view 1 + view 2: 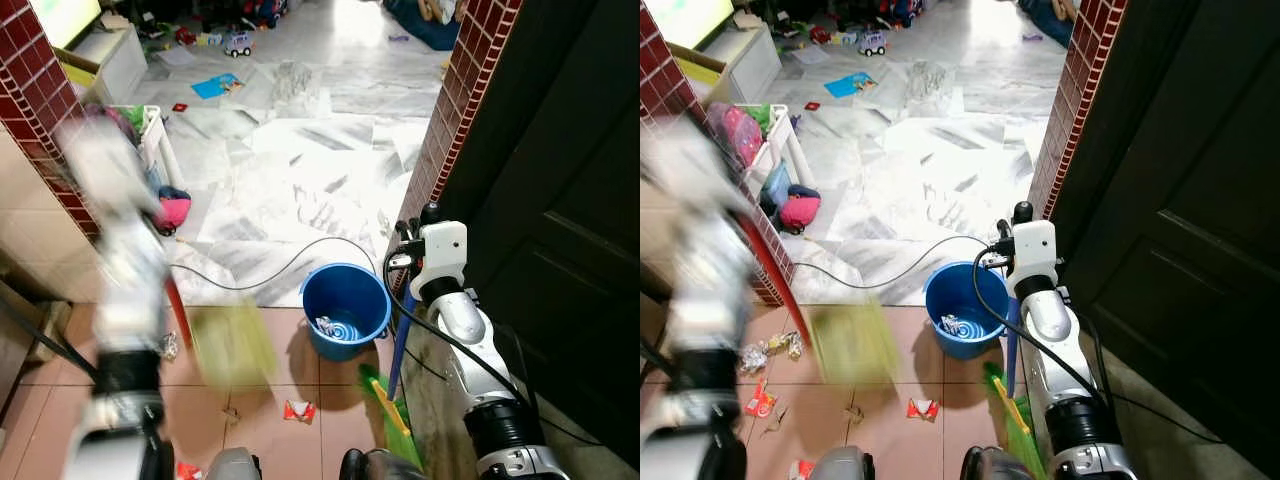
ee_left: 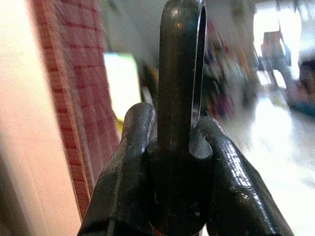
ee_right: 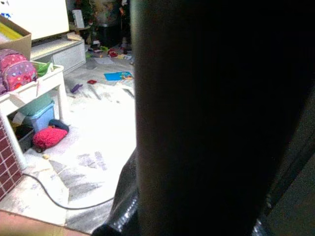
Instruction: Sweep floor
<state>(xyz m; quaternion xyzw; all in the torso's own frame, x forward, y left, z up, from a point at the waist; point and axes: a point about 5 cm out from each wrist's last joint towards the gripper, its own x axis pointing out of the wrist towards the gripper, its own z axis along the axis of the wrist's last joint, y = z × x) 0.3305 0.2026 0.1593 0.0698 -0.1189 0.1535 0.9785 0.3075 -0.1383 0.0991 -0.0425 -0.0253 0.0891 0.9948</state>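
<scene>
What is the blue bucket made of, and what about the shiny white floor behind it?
The blue bucket looks like plastic: one even, bright colour, thin smooth walls and a soft sheen. The white floor looks like polished marble or marble-look tile, judging by its grey veins, straight joints and glare from the light. The reddish floor under the bucket looks like matte ceramic tile with grout lines.

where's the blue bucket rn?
In the head views the round blue plastic bucket stands on the terracotta tile floor just ahead of the robot, right of centre, beside the right gripper's blue pole, with a black cable curving behind it.
</scene>
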